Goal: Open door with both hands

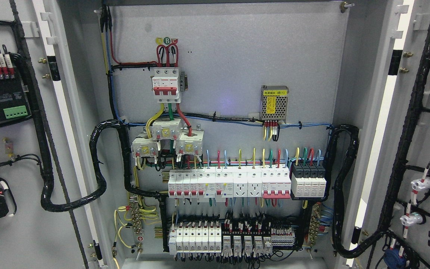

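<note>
Both doors stand swung wide. My left door (24,157) fills the picture's edge at nine o'clock, its inner face turned toward me, and my right door (424,149) does the same at three o'clock. Neither of my hands shows anywhere in my head view, so I cannot tell whether their fingers are spread, pressed together or pinching anything.

Between the doors the cabinet's grey back panel (237,56) lies fully exposed. At about eleven o'clock from the panel's middle sits a white main breaker (167,85) with a red bar, red wire loops rising above it. Just below it are three white blocks (167,140) with yellow labels. At about one o'clock a small metal power supply (274,104) with a yellow label is mounted on the panel. Toward six o'clock a long row of white breakers and sockets (230,183) runs across, and under it a second row of terminals (230,239).

A thick black cable bundle (99,164) loops from the panel to the left door, and another (343,186) loops to the right door. On the left door, near ten o'clock, is a black module with a green connector (2,101).
</note>
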`<action>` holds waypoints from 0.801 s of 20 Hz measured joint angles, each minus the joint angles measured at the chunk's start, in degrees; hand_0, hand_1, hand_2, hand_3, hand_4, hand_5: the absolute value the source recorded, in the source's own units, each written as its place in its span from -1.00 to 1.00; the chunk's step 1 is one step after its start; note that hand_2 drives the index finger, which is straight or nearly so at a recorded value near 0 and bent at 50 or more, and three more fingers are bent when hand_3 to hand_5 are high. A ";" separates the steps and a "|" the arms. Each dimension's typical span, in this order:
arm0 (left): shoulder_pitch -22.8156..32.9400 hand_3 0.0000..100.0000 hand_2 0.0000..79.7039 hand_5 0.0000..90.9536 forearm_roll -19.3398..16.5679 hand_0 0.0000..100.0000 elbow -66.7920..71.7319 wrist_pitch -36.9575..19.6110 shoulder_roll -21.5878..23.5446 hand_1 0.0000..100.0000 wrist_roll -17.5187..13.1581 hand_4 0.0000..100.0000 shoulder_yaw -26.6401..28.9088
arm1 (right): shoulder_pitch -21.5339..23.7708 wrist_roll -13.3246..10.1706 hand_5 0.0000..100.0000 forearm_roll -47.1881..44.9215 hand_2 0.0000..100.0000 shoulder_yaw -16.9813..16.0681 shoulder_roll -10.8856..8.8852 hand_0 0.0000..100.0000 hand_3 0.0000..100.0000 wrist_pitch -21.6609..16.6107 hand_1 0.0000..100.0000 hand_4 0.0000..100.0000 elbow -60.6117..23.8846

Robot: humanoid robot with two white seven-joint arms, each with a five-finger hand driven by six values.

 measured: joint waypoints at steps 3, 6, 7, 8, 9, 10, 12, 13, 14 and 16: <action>-2.96 -1.00 -1.00 -1.00 -1.47 -1.00 6.27 0.07 -1.05 -1.00 0.07 -0.94 -0.19 | -3.75 -0.98 -1.00 0.05 -1.00 -0.11 2.93 -1.00 -1.00 0.29 -1.00 -1.00 8.14; -5.86 -1.00 -1.00 -1.00 -2.76 -1.00 12.48 0.16 -2.19 -1.00 0.09 -0.94 -0.25 | -7.62 -2.73 -1.00 0.18 -1.00 -0.19 6.11 -1.00 -1.00 2.01 -1.00 -1.00 15.99; -6.85 -1.00 -1.00 -1.00 -3.06 -1.00 14.64 0.16 -2.57 -1.00 0.11 -0.94 -0.27 | -8.67 -3.81 -1.00 0.39 -1.00 -0.19 7.03 -1.00 -1.00 3.61 -1.00 -1.00 18.22; -7.80 -1.00 -1.00 -1.00 -3.30 -1.00 16.73 0.16 -2.96 -1.00 0.12 -0.94 -0.30 | -9.48 -4.72 -1.00 0.75 -1.00 -0.20 7.81 -1.00 -1.00 5.31 -1.00 -1.00 20.19; -8.60 -1.00 -1.00 -1.00 -3.52 -1.00 18.65 0.16 -3.31 -1.00 0.13 -0.94 -0.31 | -10.17 -5.81 -1.00 1.41 -1.00 -0.23 8.52 -1.00 -1.00 7.09 -1.00 -1.00 21.94; -9.49 -1.00 -1.00 -1.00 -3.71 -1.00 20.65 0.06 -3.66 -1.00 0.14 -0.94 -0.33 | -10.82 -7.23 -1.00 2.23 -1.00 -0.26 9.23 -1.00 -1.00 9.06 -1.00 -1.00 23.58; -11.14 -1.00 -1.00 -1.00 -4.19 -1.00 24.60 -0.09 -4.28 -1.00 0.20 -0.94 -0.34 | -12.18 -10.58 -1.00 3.82 -1.00 -0.30 10.40 -1.00 -1.00 11.70 -1.00 -1.00 26.57; -12.04 -1.00 -1.00 -1.00 -4.59 -1.00 26.68 0.16 -4.66 -1.00 0.21 -0.94 -0.33 | -12.81 -12.61 -1.00 4.71 -1.00 -0.33 10.93 -1.00 -1.00 12.58 -1.00 -1.00 27.94; -12.98 -1.00 -1.00 -1.00 -5.03 -1.00 28.86 0.29 -5.00 -1.00 0.22 -0.94 -0.31 | -13.42 -14.56 -1.00 5.64 -1.00 -0.35 11.49 -1.00 -1.00 13.49 -1.00 -1.00 29.10; -14.53 -1.00 -1.00 -1.00 -5.75 -1.00 32.87 0.49 -5.73 -1.00 0.33 -0.94 -0.21 | -14.48 -18.26 -1.00 7.99 -1.00 -0.39 12.73 -1.00 -1.00 15.86 -1.00 -1.00 31.16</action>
